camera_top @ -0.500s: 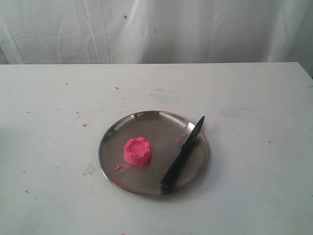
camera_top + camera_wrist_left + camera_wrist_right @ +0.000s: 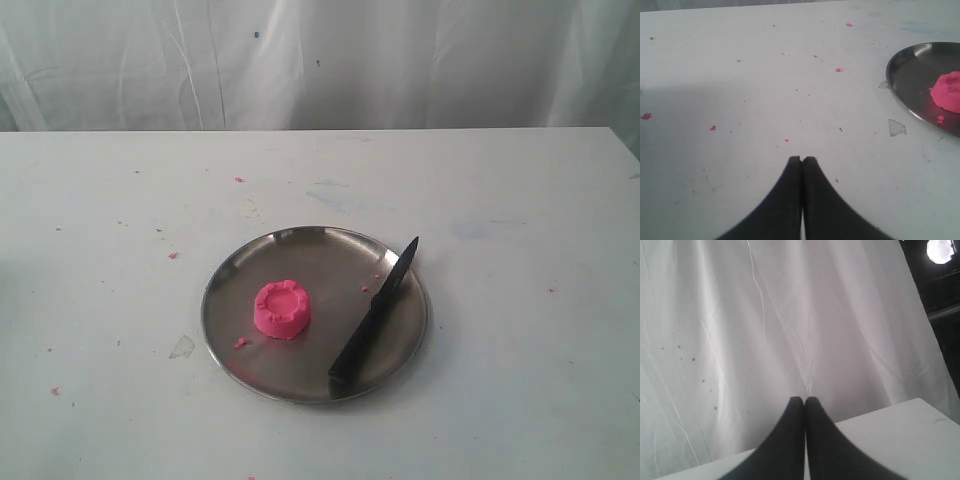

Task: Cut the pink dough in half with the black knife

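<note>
Resting on one plate: one pink dough, one black knife; two tools clenched

The black pincer, its two tapered fingers pressed tip to tip and holding nothing, points toward a creased white fabric curtain that fills most of the view. A few small dark specks dot the cloth. A pale white surface runs beneath the fingers, ending at a corner. Beyond the curtain's edge, a round bright lamp glares from a dark background.
</note>
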Tool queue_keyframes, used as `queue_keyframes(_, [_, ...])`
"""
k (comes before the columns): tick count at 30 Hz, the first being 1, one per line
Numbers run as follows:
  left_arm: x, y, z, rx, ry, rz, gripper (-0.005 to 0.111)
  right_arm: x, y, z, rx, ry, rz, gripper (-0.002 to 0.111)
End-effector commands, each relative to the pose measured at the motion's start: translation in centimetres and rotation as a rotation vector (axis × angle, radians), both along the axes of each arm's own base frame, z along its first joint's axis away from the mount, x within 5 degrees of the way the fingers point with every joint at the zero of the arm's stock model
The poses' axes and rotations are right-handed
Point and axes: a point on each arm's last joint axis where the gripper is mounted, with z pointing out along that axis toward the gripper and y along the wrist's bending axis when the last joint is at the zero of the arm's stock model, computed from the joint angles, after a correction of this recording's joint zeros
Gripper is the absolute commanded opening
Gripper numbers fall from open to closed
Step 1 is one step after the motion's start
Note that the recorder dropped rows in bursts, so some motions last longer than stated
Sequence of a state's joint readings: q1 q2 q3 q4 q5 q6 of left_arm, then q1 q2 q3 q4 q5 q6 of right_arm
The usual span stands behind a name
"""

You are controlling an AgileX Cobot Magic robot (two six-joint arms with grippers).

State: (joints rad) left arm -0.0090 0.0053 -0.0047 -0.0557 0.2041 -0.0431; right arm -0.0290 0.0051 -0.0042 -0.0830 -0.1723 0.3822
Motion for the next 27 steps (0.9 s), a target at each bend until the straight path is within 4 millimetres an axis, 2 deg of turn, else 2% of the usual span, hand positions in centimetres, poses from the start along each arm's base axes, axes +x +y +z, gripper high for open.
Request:
queue_keyframes(1, [0.0, 0.0, -0.1, 0.0, -0.002, -0.005, 0.0, 0.2, -0.1, -1.7, -0.213, 0.175, -0.053, 0.0])
queue_keyframes(2, [0.0, 0.0, -0.1, 0.0, -0.002, -0.005, 0.0, 0.3, -0.2, -2.1, -0.251, 0.225, -0.058, 0.0])
queue_keyframes(6, [0.0, 0.0, -0.1, 0.0, -0.002, -0.005, 0.0, 0.3, -0.2, -2.2, -0.245, 0.241, -0.057, 0.0])
queue_keyframes(10, [0.0, 0.0, -0.1, 0.0, -0.002, -0.005, 0.0, 0.2, -0.2, -1.8, -0.275, 0.189, -0.064, 0.0])
queue_keyframes(13, [0.0, 0.0, -0.1, 0.0, -0.002, -0.005, 0.0, -0.2, 0.1, 0.3, -0.281, -0.051, -0.072, 0.0])
queue_keyframes(14, [0.0, 0.0, -0.1, 0.0, -0.002, -0.005, 0.0, -0.6, 0.2, 1.4, -0.277, -0.179, -0.076, 0.0])
queue_keyframes(17, [0.0, 0.0, -0.1, 0.0, -0.002, -0.005, 0.0, -2.7, 0.5, 4.8, -0.243, -0.562, -0.076, 0.0])
queue_keyframes(19, [0.0, 0.0, -0.1, 0.0, -0.002, -0.005, 0.0, -4.2, 0.7, 7.5, -0.209, -0.712, -0.059, 0.0])
queue_keyframes(21, [0.0, 0.0, -0.1, 0.0, -0.002, -0.005, 0.0, -5.5, 0.8, 10.2, -0.179, -0.775, -0.035, 0.0])
queue_keyframes(24, [0.0, 0.0, -0.1, 0.0, -0.002, -0.005, 0.0, -7.1, 1.1, 13.6, -0.206, -0.769, -0.018, 0.0])
queue_keyframes(27, [0.0, 0.0, -0.1, 0.0, -0.002, -0.005, 0.0, -7.3, 0.9, 14.9, -0.156, -0.583, 0.007, 0.0])
